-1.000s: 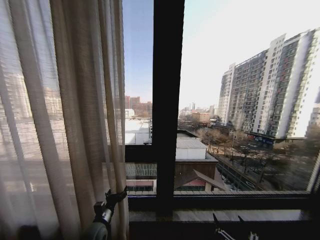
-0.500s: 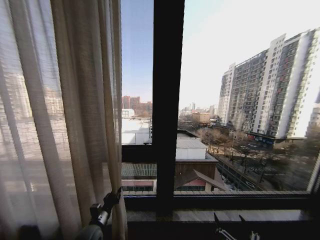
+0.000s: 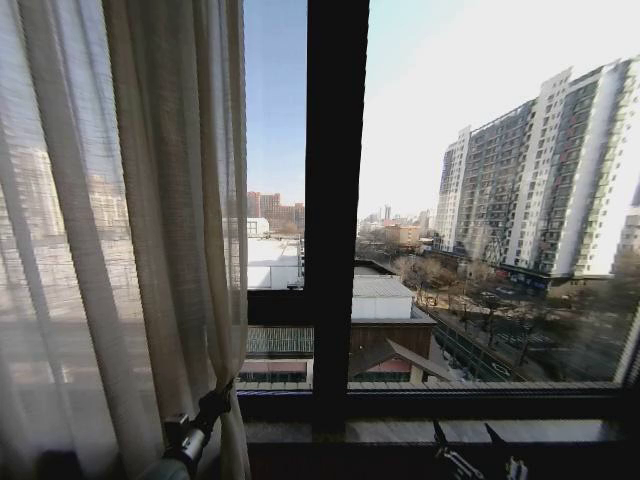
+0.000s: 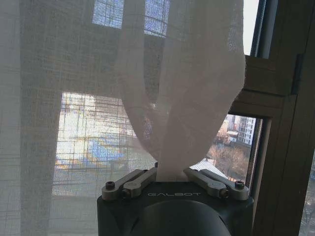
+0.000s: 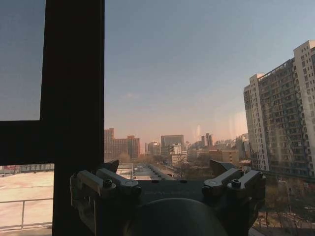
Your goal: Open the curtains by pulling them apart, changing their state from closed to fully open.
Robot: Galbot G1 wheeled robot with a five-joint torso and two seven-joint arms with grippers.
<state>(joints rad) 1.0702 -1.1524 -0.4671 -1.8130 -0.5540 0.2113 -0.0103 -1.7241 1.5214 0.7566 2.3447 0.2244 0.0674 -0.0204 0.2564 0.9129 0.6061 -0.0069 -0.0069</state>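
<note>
A sheer cream curtain (image 3: 120, 240) with vertical pleats covers the left part of the window in the head view, its free edge just left of the dark centre bar. My left gripper (image 3: 212, 402) is low at that edge, shut on a bunched fold of the curtain (image 4: 187, 88); the left wrist view shows the cloth pinched between the fingers (image 4: 140, 178) of the left gripper (image 4: 170, 172). My right gripper (image 3: 466, 434) stands open near the sill at the lower right. In the right wrist view the right gripper (image 5: 167, 172) faces bare glass with nothing between its fingers.
A thick dark window frame bar (image 3: 337, 200) runs top to bottom in the middle, with a sill (image 3: 450, 405) across the bottom. Beyond the glass are rooftops and a tall apartment block (image 3: 545, 170). A wooden frame corner (image 4: 280, 123) lies close to the left gripper.
My left gripper has moved down and to the left with the curtain fold in it, and the curtain's lower edge has followed slightly. The right gripper has barely moved.
</note>
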